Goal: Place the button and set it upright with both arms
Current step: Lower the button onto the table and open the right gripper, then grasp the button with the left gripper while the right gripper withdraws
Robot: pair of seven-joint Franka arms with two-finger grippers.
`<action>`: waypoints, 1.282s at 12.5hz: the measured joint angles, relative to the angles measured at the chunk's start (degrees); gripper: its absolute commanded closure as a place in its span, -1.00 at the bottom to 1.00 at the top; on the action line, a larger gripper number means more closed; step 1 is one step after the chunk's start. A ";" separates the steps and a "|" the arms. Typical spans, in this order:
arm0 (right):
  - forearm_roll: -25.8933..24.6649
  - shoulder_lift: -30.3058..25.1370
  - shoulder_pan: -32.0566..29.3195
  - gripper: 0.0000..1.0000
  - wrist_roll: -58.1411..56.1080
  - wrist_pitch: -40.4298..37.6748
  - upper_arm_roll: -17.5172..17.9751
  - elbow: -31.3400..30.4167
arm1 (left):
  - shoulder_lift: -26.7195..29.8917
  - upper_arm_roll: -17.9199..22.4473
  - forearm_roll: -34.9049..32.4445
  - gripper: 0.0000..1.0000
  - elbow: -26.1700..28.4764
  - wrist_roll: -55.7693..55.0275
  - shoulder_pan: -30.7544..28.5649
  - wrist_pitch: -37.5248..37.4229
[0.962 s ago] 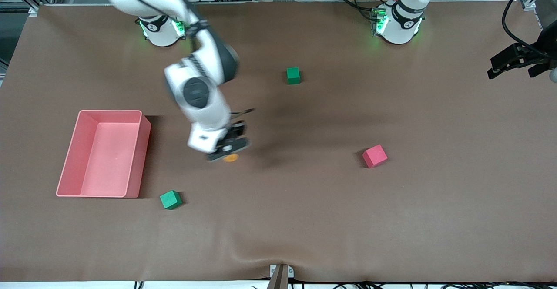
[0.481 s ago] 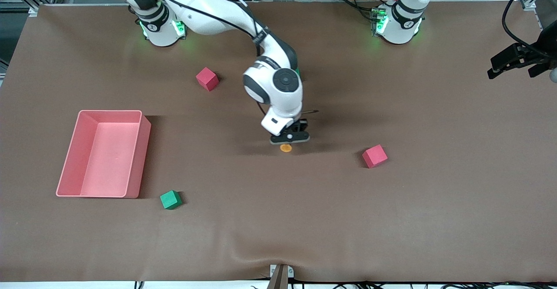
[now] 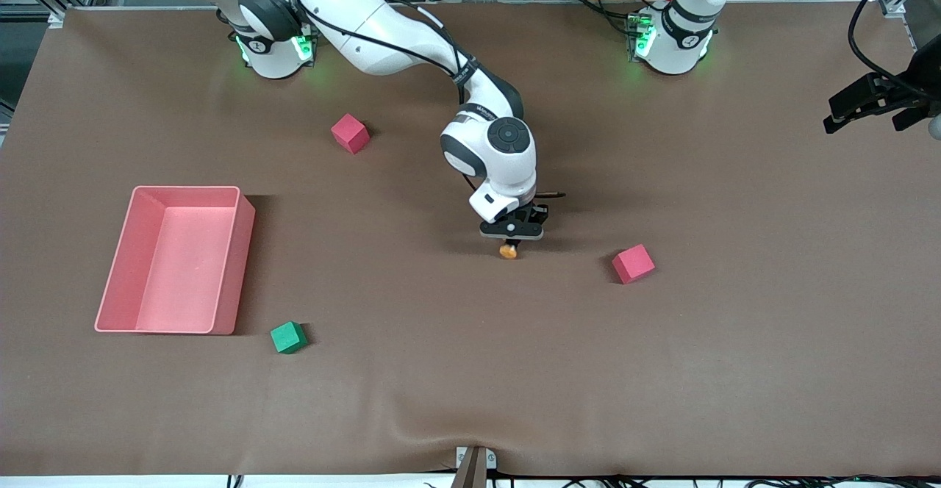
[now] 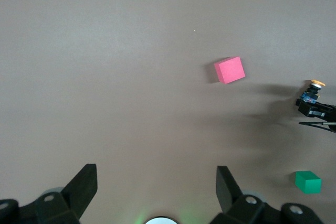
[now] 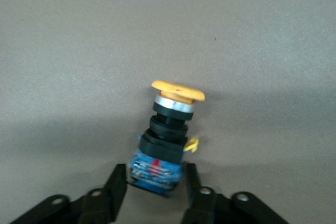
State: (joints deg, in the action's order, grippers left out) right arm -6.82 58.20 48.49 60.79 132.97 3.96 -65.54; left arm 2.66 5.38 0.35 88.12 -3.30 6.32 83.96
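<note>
My right gripper [image 3: 512,237] reaches over the middle of the table and is opening around the button [image 3: 507,250]. In the right wrist view the fingers [image 5: 116,186] stand loosely either side of the button's blue base [image 5: 157,167], and its black body and orange cap [image 5: 177,91] point away from the gripper toward the mat. I cannot tell if it touches the table. My left gripper [image 3: 866,122] hangs open and empty in the air at the left arm's end of the table. The left wrist view shows its spread fingers [image 4: 81,187] and, small and far off, the button [image 4: 314,85].
A pink cube [image 3: 633,263] lies beside the button toward the left arm's end. Another pink cube [image 3: 350,133] lies near the right arm's base. A green cube [image 3: 288,337] sits near a pink bin [image 3: 234,267]. The left wrist view shows a second green cube [image 4: 307,181].
My right arm swung from beside the pink bin toward the left arm's end, carrying the button, and uncovered the pink cube near its base. The left arm has not moved.
</note>
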 measured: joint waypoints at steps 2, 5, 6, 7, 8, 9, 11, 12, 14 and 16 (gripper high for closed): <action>-0.01 -0.25 -0.17 -1.00 0.00 -1.93 -0.57 1.24 | 0.00 0.00 0.00 -1.00 0.00 0.00 0.00 0.00; -0.01 -2.94 -3.09 -1.00 -1.67 -8.64 -1.27 2.99 | 0.00 0.00 0.00 -1.00 0.00 0.00 0.00 0.00; -0.01 -4.51 -4.84 -1.00 -3.15 -11.17 -1.27 3.18 | -0.03 -0.02 0.00 -1.00 0.00 0.00 0.03 0.00; -0.01 -6.19 -6.51 -1.00 -4.20 -14.58 -1.22 3.26 | -0.15 -0.06 0.00 -1.00 0.01 0.00 0.14 0.00; -0.01 -7.84 -8.01 -1.00 -5.44 -18.35 -1.14 3.26 | -0.55 -0.18 0.00 -1.00 0.03 0.00 0.34 0.00; -0.01 -9.02 -8.92 -1.00 -7.62 -21.01 -1.13 3.18 | -1.29 -0.38 0.00 -1.00 0.04 0.00 0.46 0.01; -0.03 -11.01 -9.99 -1.00 -15.11 -23.29 -1.22 1.41 | -3.87 -0.70 0.00 -1.00 -0.10 0.00 0.75 0.37; -0.10 -12.59 -10.86 -1.00 -20.48 -23.73 -1.39 -1.02 | -5.30 -0.72 0.00 -1.00 -0.26 0.00 0.86 0.53; -0.21 -17.84 -14.67 -1.00 -35.40 -24.08 -1.82 -8.67 | -8.65 -0.82 0.00 -1.00 -0.68 0.00 1.01 1.11; -0.23 -24.07 -21.40 -1.00 -49.79 -24.23 -2.01 -16.66 | -11.03 -1.26 0.00 -1.00 -1.52 0.01 1.43 1.50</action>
State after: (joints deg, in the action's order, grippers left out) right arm -7.05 34.13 27.08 11.01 108.74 1.94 -82.21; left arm -8.37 4.12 0.35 86.60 -3.28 7.75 85.46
